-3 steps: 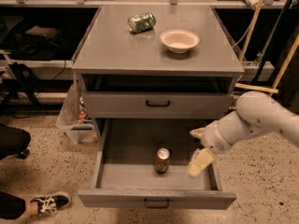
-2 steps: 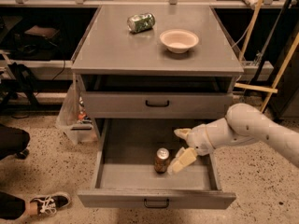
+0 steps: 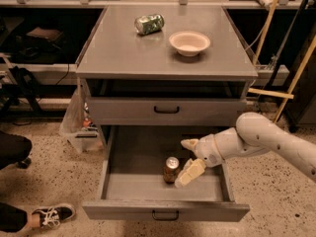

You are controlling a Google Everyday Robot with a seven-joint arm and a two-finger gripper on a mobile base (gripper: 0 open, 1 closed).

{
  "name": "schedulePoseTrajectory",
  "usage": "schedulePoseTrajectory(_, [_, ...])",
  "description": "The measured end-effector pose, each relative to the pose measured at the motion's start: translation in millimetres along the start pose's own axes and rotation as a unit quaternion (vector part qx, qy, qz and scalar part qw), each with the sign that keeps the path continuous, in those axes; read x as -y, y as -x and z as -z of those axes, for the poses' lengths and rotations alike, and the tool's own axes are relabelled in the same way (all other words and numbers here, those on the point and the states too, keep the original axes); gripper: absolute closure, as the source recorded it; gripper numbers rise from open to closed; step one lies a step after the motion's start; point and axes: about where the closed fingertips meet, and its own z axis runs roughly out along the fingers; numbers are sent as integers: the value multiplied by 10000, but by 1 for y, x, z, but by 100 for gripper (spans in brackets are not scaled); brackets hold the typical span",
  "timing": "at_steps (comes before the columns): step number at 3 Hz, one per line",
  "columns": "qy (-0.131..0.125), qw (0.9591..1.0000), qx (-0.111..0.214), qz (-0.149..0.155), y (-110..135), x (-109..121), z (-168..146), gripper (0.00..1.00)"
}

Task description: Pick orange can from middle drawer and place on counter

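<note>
Gripper open just beside upright orange can in middle drawer; grasp, lift, counter placement all pending.

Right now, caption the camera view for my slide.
Open gripper beside the upright orange can in the open middle drawer; bowl and green can on the counter.

the gripper, low in the middle drawer, covers the lower right of the orange can; the arm is cut off at the right edge.
</note>
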Motion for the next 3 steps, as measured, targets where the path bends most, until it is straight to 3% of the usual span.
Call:
schedulePoseTrajectory(1, [-223, 9997, -21, 100, -7, 10, -21, 0])
schedulePoseTrajectory(2, [-687, 9972, -73, 276, -16, 39, -59, 0])
schedulePoseTrajectory(3, [-1090, 9936, 31, 299, -9, 59, -56, 0])
